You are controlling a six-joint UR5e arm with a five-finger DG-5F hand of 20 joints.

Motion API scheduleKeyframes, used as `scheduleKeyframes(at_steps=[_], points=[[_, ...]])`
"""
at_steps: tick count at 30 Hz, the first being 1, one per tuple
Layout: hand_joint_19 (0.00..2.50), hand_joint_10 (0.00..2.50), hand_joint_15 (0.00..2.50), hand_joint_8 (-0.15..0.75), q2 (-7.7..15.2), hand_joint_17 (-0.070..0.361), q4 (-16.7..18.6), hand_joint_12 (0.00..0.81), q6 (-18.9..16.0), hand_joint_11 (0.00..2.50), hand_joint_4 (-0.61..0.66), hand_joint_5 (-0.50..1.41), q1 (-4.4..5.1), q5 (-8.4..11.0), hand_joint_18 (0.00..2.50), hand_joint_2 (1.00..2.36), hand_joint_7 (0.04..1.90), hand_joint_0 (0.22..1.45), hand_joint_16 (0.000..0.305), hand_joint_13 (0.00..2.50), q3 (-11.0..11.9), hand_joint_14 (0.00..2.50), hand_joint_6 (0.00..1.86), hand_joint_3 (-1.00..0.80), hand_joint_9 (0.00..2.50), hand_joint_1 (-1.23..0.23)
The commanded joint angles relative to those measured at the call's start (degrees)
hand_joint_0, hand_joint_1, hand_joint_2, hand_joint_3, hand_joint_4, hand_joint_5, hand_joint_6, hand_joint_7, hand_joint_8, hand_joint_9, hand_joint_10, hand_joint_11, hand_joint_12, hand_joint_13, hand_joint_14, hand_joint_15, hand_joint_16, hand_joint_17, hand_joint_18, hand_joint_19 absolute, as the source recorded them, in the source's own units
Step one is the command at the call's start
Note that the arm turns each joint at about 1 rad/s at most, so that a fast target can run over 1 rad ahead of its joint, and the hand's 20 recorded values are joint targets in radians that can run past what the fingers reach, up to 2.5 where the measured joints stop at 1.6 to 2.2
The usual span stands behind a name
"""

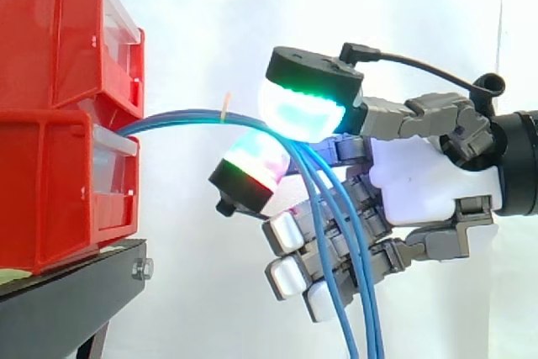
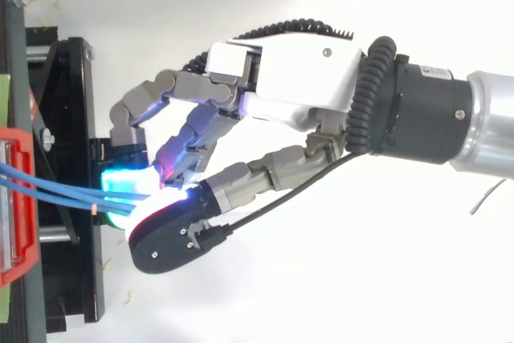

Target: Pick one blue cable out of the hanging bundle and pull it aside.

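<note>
Thin blue cables [image 1: 181,113] arch from glossy red bins [image 1: 50,124], pinched between the hand's [image 1: 420,182] rounded glowing pads [image 1: 298,111].

Both views are bright and evenly lit; the white curtain [image 1: 210,23] is almost washed out. The glowing fingertips [image 1: 298,111] of the hand [image 2: 297,70] cast cyan and white glare on the blue cables [image 2: 64,190]. Below the red bins [image 1: 59,124] the black stand [image 1: 67,300] is dark.
</note>
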State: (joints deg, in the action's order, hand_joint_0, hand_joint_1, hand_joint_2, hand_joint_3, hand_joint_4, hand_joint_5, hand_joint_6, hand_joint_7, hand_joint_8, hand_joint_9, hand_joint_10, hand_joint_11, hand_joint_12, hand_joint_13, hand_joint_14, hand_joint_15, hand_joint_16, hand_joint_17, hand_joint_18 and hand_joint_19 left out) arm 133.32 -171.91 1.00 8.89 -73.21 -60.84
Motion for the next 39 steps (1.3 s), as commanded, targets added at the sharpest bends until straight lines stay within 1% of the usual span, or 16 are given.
scheduleKeyframes(at_steps=[1,5,7,9,10,11,12,14,15,18,22,26,28,31,35,39], points=[[0.56,0.02,0.56,0.250,-0.1,0.098,0.0,0.360,0.1,0.72,-0.30,-0.17,-0.02,0.00,0.75,1.00,1.25,0.82,0.044,0.82,0.0,0.02,0.94,-0.47,0.88,-0.92],[0.53,0.02,0.55,0.240,0.0,0.096,0.0,0.349,0.0,0.71,-0.37,-0.16,-0.02,0.00,0.78,1.00,1.26,0.82,0.043,0.83,0.0,0.02,0.94,-0.50,0.89,-0.94],[0.52,0.02,0.55,0.235,0.0,0.094,-0.1,0.346,0.0,0.71,-0.34,-0.15,-0.02,0.00,0.79,1.00,1.33,0.78,0.042,0.84,0.0,0.02,0.93,-0.50,0.91,-0.95],[0.54,0.02,0.56,0.236,0.0,0.093,-0.1,0.348,-0.1,0.70,-0.32,-0.14,-0.02,0.00,0.80,1.00,1.31,0.74,0.041,0.85,0.0,0.02,0.93,-0.50,0.93,-0.97],[0.54,0.02,0.56,0.239,0.0,0.092,-0.1,0.350,-0.1,0.71,-0.29,-0.13,-0.02,0.00,0.80,1.00,1.23,0.69,0.041,0.86,-0.1,0.02,0.92,-0.50,0.94,-0.98],[0.54,0.02,0.56,0.241,0.0,0.091,-0.1,0.349,-0.1,0.72,-0.28,-0.13,-0.02,0.00,0.80,1.00,1.16,0.68,0.041,0.86,-0.1,0.02,0.93,-0.50,0.95,-0.97],[0.56,0.02,0.57,0.245,0.0,0.091,-0.1,0.350,-0.1,0.72,-0.23,-0.12,-0.02,0.00,0.81,1.00,1.12,0.64,0.040,0.87,0.0,0.02,0.92,-0.50,0.96,-0.97],[0.55,0.02,0.58,0.248,0.0,0.092,-0.2,0.354,-0.1,0.72,-0.21,-0.12,-0.02,0.00,0.81,1.00,1.07,0.60,0.041,0.88,0.0,0.02,0.91,-0.50,0.97,-0.96],[0.56,0.02,0.57,0.258,0.0,0.097,-0.3,0.364,-0.1,0.72,-0.19,-0.12,-0.10,0.00,0.83,1.00,1.03,0.54,0.043,0.89,0.0,0.02,0.91,-0.50,0.98,-0.93],[0.55,0.02,0.58,0.280,0.0,0.105,-0.4,0.386,-0.1,0.71,-0.15,-0.11,-0.10,0.00,0.86,1.00,1.07,0.48,0.047,0.91,0.0,0.02,0.90,-0.50,0.99,-0.90],[0.55,0.02,0.58,0.295,-0.1,0.113,-0.7,0.403,-0.2,0.71,-0.12,-0.12,-0.28,0.00,0.89,1.00,1.05,0.44,0.050,0.92,0.0,0.02,0.89,-0.50,1.00,-0.90],[0.55,0.02,0.58,0.291,-0.1,0.112,-0.9,0.403,-0.2,0.71,-0.10,-0.12,-0.28,-0.09,0.88,1.00,1.02,0.46,0.050,0.92,0.0,0.02,0.89,-0.50,0.99,-0.87],[0.58,0.02,0.58,0.281,0.0,0.105,-1.0,0.388,-0.2,0.71,-0.10,-0.13,-0.37,-0.09,0.85,1.00,1.03,0.51,0.047,0.91,-0.1,0.02,0.89,-0.50,0.98,-0.77],[0.61,0.02,0.59,0.271,-0.1,0.100,-1.4,0.375,-0.2,0.72,-0.12,-0.13,-0.46,-0.09,0.84,1.00,1.09,0.55,0.044,0.90,0.0,0.02,0.89,-0.50,0.98,-0.67],[0.64,0.02,0.60,0.273,-0.1,0.101,-2.0,0.377,-0.2,0.72,-0.12,-0.13,-0.46,-0.26,0.83,1.00,1.10,0.57,0.045,0.90,0.0,0.02,0.89,-0.50,0.98,-0.61],[0.65,0.02,0.60,0.271,-0.1,0.101,-2.3,0.382,-0.2,0.72,-0.12,-0.14,-0.46,-0.44,0.83,1.00,1.09,0.58,0.045,0.89,0.0,0.02,0.89,-0.50,0.97,-0.61]])
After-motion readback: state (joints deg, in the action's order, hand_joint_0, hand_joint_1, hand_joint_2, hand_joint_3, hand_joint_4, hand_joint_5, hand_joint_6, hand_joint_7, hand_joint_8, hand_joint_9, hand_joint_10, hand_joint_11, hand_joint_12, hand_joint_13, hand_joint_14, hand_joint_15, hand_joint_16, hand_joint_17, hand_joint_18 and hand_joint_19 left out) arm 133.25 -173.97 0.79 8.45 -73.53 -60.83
